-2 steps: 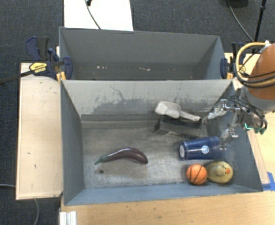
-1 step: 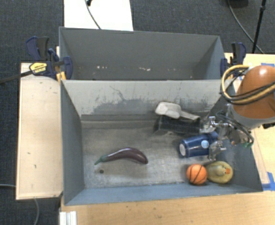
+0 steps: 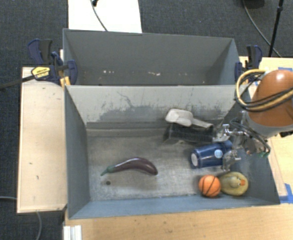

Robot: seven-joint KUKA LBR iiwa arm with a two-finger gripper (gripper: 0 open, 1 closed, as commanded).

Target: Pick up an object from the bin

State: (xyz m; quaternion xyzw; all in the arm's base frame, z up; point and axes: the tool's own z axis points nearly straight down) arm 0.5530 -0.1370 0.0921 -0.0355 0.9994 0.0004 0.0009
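Blue can [image 3: 205,157] (lying sideways), just left of gripper [image 3: 230,145], orange ball [image 3: 210,185] nearby

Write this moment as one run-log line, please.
jaws: at blue can, right of bin | hold: unclear | nearby: orange ball, yellow toy | left: purple eggplant

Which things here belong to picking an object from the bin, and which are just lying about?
Job in hand: gripper; blue can beside it; bin.
Lying about: purple eggplant; orange ball; yellow toy; black thing with a pale top.
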